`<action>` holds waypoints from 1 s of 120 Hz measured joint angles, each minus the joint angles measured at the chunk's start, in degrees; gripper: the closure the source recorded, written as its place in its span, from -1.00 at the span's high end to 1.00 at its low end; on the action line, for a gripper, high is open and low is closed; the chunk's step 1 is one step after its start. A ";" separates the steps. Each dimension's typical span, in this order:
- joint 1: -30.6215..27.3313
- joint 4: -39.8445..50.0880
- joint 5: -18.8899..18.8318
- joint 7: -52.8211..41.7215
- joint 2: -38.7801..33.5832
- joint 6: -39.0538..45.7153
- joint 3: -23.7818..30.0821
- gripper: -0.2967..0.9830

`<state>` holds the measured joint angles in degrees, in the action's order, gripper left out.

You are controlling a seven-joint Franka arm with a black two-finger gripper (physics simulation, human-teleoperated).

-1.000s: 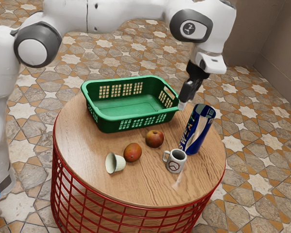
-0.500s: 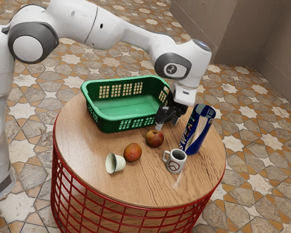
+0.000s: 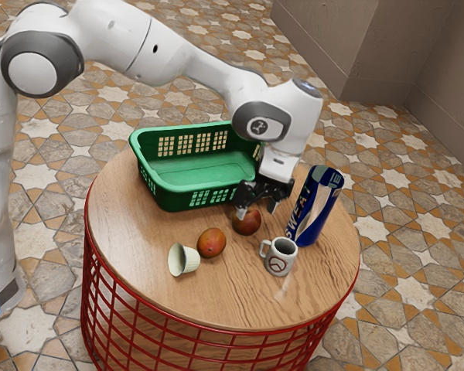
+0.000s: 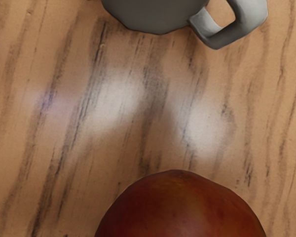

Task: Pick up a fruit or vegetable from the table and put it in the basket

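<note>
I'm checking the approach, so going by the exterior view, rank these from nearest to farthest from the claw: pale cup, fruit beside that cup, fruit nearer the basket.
1. Fruit nearer the basket: right by the claw, just below it.
2. Fruit beside the cup: toward the exterior view's left.
3. Pale cup: farther that way, past the second fruit.

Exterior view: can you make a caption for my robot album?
Open claw hovering over a round reddish fruit, near the green basket.
</note>
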<state>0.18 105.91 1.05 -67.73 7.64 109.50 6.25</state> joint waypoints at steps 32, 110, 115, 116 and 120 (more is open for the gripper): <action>-0.04 0.45 0.00 -2.99 0.50 1.10 -0.79 0.54; -0.30 2.22 -0.09 -5.61 -0.37 2.81 -0.36 0.02; -0.22 1.84 -0.10 -5.63 -0.93 2.53 0.23 0.01; -0.18 1.75 -0.10 -5.64 -1.01 2.47 0.33 0.00; 0.00 1.41 -0.10 -5.65 -1.32 2.24 0.59 0.00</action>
<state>0.18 107.32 0.95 -73.38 6.31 111.74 6.84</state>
